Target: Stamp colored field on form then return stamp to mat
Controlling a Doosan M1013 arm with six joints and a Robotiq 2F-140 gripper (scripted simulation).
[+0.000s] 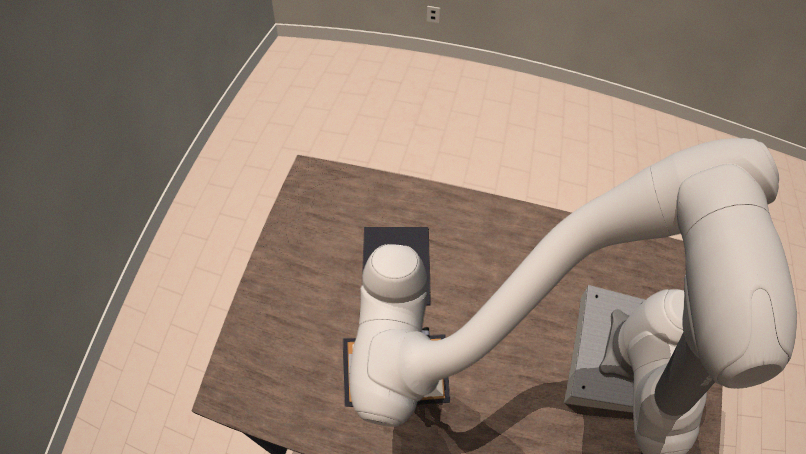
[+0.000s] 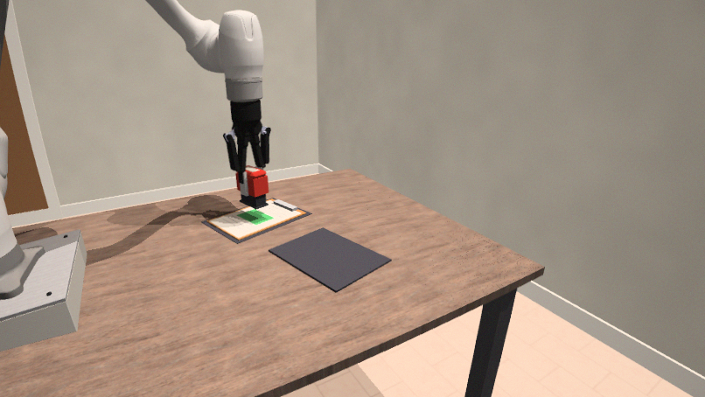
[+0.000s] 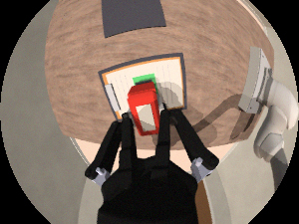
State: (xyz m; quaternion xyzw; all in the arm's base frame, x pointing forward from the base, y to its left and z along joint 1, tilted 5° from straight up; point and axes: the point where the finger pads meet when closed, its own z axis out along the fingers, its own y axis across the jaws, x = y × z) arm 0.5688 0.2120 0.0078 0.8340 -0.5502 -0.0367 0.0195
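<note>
My gripper is shut on the red stamp and holds it upright just above the form. The stamp has a red body and a dark base. The form is a cream sheet on a dark-edged clipboard with a green field, and the stamp hangs over the field's far part without touching it. In the wrist view the stamp covers most of the green field. In the overhead view the arm's wrist hides the stamp and most of the form. The dark mat lies bare.
The robot's grey base block stands at the table's left. The table edge runs along the front and right, with a black leg below. The mat also shows in the wrist view.
</note>
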